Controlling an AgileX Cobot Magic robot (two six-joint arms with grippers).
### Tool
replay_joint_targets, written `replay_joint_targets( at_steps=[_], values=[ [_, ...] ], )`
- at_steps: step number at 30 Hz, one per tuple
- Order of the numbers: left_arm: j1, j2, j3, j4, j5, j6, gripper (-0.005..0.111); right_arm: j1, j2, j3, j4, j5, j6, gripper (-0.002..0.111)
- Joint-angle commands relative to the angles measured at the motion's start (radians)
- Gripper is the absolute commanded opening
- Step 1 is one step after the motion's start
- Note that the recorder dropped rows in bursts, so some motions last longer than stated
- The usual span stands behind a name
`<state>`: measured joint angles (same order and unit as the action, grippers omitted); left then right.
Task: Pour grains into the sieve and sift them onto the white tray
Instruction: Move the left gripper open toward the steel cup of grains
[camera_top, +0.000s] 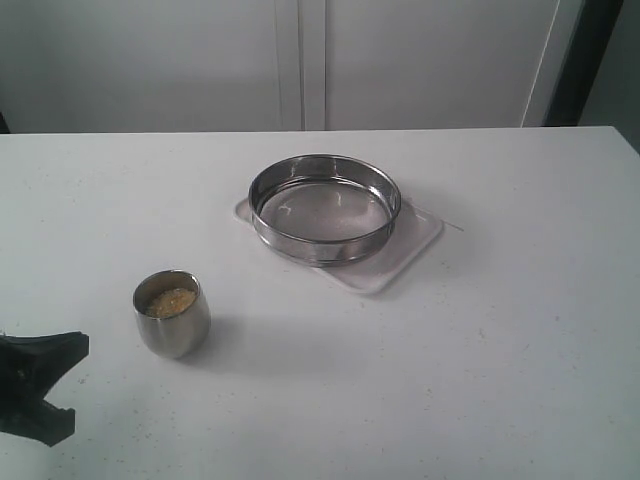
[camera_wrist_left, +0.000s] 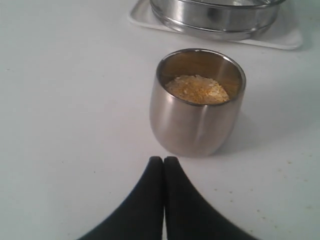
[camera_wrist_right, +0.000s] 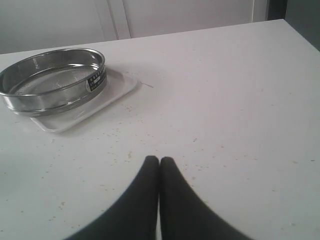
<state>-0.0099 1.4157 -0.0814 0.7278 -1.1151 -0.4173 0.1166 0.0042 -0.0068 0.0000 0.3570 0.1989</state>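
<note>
Lying unpoured in the steel cup (camera_top: 172, 318), lower left, the grains (camera_top: 170, 300) leave every step undone — sieve (camera_top: 325, 207) empty on the white tray (camera_top: 408, 252); left gripper (camera_wrist_left: 163, 161), right gripper (camera_wrist_right: 159, 160) pinched closed, empty

White table (camera_top: 500, 360): steel cup (camera_top: 172, 318), white tray (camera_top: 408, 250).

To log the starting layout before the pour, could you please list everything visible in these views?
round stainless-steel sieve with mesh bottom: one, silver, resting on the tray, no grains in it.
flat white rectangular tray: one, white, mid-table under the sieve.
small rounded steel cup: one, silver, upright, apart from the tray.
yellow-tan grains: one heap, inside the cup.
white table: one, white, under everything.
left gripper: one, black, shut, near the cup, not touching.
right gripper: one, black, shut, over bare table.
</note>
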Motion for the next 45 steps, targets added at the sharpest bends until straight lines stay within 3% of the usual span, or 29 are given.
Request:
replay_joint_targets(
  at_steps=[1, 7, 9, 14, 16, 22, 34, 45],
  values=[
    [-0.003, 0.022, 0.000, 0.084, -0.042, 0.002, 0.000, 0.002, -0.004, 0.007, -0.008, -0.015, 0.003, 0.000],
    [-0.003, 0.022, 0.000, 0.108, -0.046, 0.008, 0.003, 0.002, -0.004, 0.007, -0.008, -0.015, 0.003, 0.000],
    [-0.003, 0.022, -0.002, 0.129, -0.044, 0.025, 0.014, 0.002, -0.004, 0.007, -0.006, -0.015, 0.003, 0.000],
    [-0.003, 0.022, -0.002, 0.143, -0.044, 0.062, 0.059, 0.002, -0.004, 0.007, -0.006, -0.015, 0.003, 0.000],
    [-0.003, 0.022, -0.002, 0.141, -0.046, 0.051, 0.072, 0.002, -0.004, 0.007, -0.006, -0.015, 0.003, 0.000],
    [-0.003, 0.022, -0.002, 0.145, -0.061, 0.047, 0.090, 0.002, -0.004, 0.007, -0.006, -0.015, 0.003, 0.000],
    [-0.003, 0.061, -0.043, 0.134, -0.067, 0.047, 0.095, 0.002, -0.004, 0.007, -0.006, -0.015, 0.003, 0.000],
    [-0.003, 0.226, -0.137, 0.141, -0.092, 0.047, 0.095, 0.002, -0.004, 0.007, -0.006, -0.015, 0.003, 0.000]
  ],
)
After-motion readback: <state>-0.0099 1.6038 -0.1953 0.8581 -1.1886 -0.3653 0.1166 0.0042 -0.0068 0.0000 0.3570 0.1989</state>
